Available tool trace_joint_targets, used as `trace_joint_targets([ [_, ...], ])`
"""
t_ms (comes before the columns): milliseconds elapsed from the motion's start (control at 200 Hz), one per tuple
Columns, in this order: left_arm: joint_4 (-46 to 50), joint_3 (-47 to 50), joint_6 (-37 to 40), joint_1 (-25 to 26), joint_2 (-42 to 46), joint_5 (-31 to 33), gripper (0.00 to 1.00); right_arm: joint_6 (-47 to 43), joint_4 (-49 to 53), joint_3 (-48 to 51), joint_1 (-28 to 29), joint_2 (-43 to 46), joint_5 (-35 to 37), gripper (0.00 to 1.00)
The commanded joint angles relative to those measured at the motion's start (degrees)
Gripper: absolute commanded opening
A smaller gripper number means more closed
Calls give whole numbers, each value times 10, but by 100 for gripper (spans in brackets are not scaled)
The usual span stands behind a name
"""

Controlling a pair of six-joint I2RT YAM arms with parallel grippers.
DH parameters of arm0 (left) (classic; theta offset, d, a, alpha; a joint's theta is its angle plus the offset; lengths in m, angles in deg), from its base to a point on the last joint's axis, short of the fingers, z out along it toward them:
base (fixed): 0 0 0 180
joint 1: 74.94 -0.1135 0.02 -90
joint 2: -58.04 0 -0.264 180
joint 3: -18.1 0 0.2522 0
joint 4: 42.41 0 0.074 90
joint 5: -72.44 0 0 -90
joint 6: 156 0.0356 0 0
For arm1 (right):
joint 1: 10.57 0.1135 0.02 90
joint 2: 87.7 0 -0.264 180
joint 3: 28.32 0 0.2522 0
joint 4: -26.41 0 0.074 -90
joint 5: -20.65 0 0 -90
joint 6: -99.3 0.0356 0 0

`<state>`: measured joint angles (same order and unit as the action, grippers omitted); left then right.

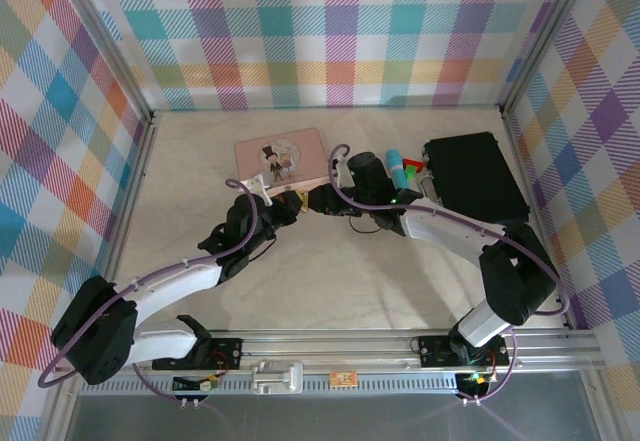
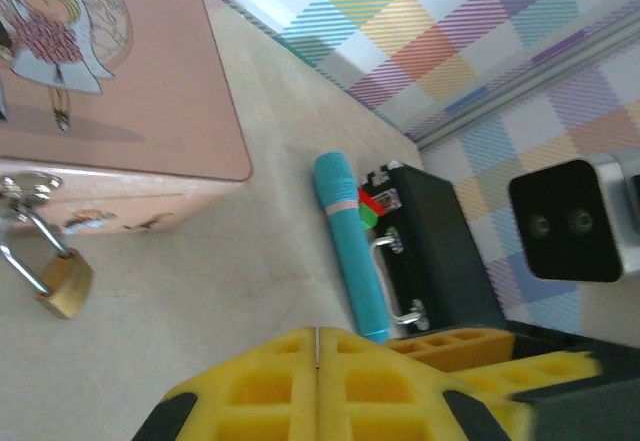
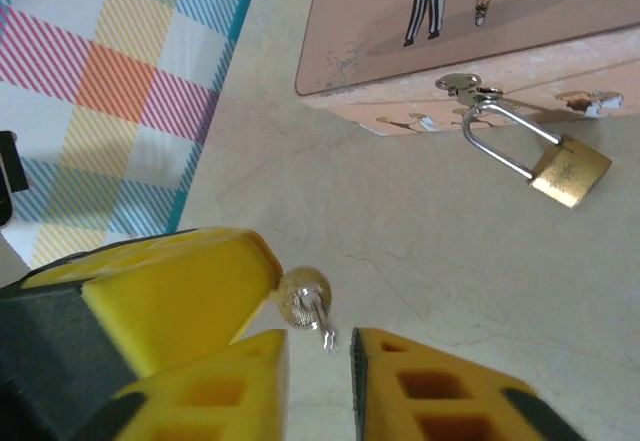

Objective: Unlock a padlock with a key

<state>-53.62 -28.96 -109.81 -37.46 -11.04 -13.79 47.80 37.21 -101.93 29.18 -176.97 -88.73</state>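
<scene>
**Brass padlock (image 3: 568, 171) on the tin's hasp, key (image 3: 303, 301) at my left fingertips**

Pink tin (image 3: 560, 21) lies flat on the pale table (image 3: 400, 221), its lid printed with a cartoon couple, a groom in striped trousers and a bride. The padlock hangs from the small silver hasp (image 3: 458, 85) on the tin's front wall. Its thin shackle is looped through the hasp and its body rests tilted on the table. Any stamp on its face is too small for me to read.

My left gripper (image 2: 318, 371) has its yellow fingers pressed together. From the right wrist I see the key's round silvery head pinched at their tip, with the blade pointing down. My right gripper (image 3: 320, 346) sits just below, its fingers slightly apart on either side of the blade, and I can't see them touching it. The key is near the padlock but clear of it, off to the tin's front corner.

From the left wrist, a teal tube (image 2: 352, 251) lies beside a black case (image 2: 450, 261) with a silver handle. I can make out no lettering on either.
</scene>
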Motion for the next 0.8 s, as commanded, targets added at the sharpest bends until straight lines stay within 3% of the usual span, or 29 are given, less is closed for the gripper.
trace_joint_targets([
  [0,41,-40,94,3,36,5,0,-71,-24,6,-32,46,-54,36],
  [185,89,-76,206,-9,54,-84,0,-108,-63,10,-100,59,-217,38],
  [375,66,-83,211,-29,49,-175,0,-78,-171,20,-118,42,-353,36],
  [590,33,-90,196,-33,32,-215,0,-44,-269,39,-118,19,-415,33],
  [795,20,-92,187,-34,29,-233,0,-34,-302,61,-118,7,-410,33],
])
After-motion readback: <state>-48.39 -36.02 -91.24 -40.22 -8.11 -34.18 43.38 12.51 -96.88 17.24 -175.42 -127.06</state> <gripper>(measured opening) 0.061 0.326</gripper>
